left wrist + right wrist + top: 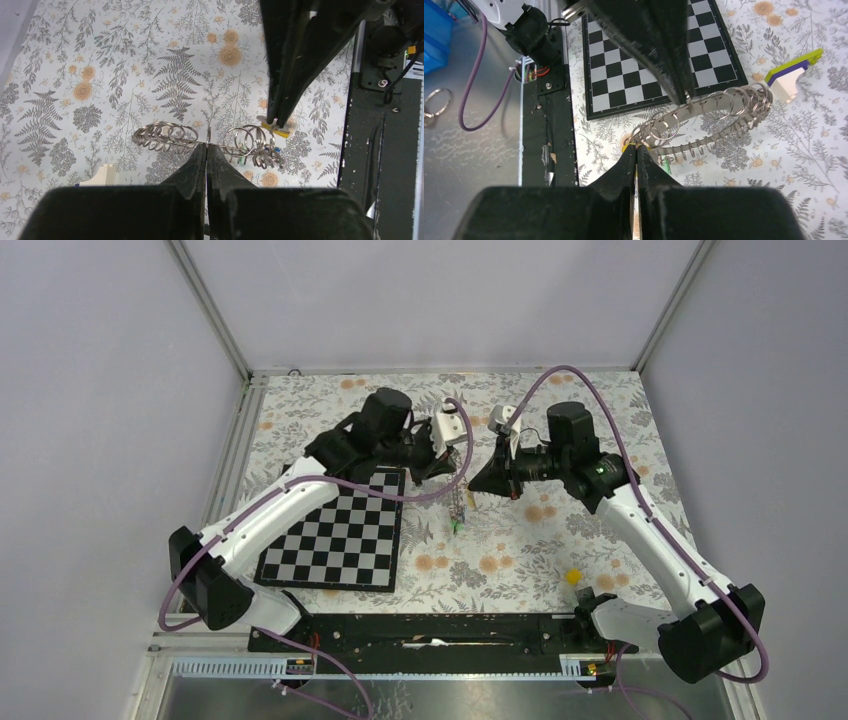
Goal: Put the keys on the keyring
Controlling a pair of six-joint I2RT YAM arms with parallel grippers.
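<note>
left gripper (207, 146) pinches keyring (161, 136) — right gripper (636, 148) pinches yellow key (276, 132)

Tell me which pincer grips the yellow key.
The right pincer: it pinches the yellow key, whereas the left pincer clamps the keyring itself.

Overhead view faces down from behind; both wrist views, close, share the keyring (167, 136)

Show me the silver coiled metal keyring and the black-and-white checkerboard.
Silver coiled metal keyring (751, 100): right wrist view, rings at its right end.
Black-and-white checkerboard (335, 540): top external view, board centre.
</note>
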